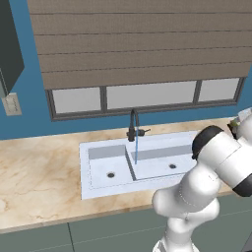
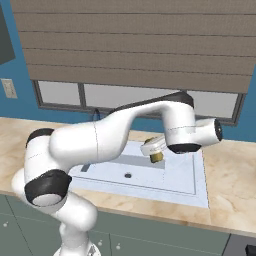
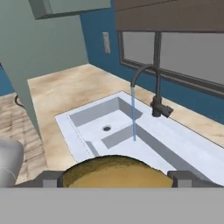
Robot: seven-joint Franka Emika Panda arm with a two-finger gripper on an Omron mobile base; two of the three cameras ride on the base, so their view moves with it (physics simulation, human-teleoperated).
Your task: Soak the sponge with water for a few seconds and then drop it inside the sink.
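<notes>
My gripper (image 2: 157, 156) is shut on the sponge (image 2: 158, 158), a yellow-orange block that hangs over the right part of the sink (image 2: 196, 186). In the hand view the sponge (image 3: 113, 172) sits between my two fingertips (image 3: 49, 178) at the bottom. A thin pale-blue stream of water (image 1: 136, 149) falls from the dark faucet (image 1: 132, 126) into the right basin, just beside the divider. The water (image 3: 133, 114) and faucet (image 3: 153, 89) lie ahead of the sponge, apart from it. The pale sink (image 1: 98, 188) has a small round drain in each basin.
A marble counter (image 1: 39, 172) runs on both sides of the sink. Behind the faucet are a blue wall, a window and a brown blind (image 1: 142, 44). A wall outlet (image 1: 12, 104) and a dark cabinet (image 1: 7, 44) are at the left.
</notes>
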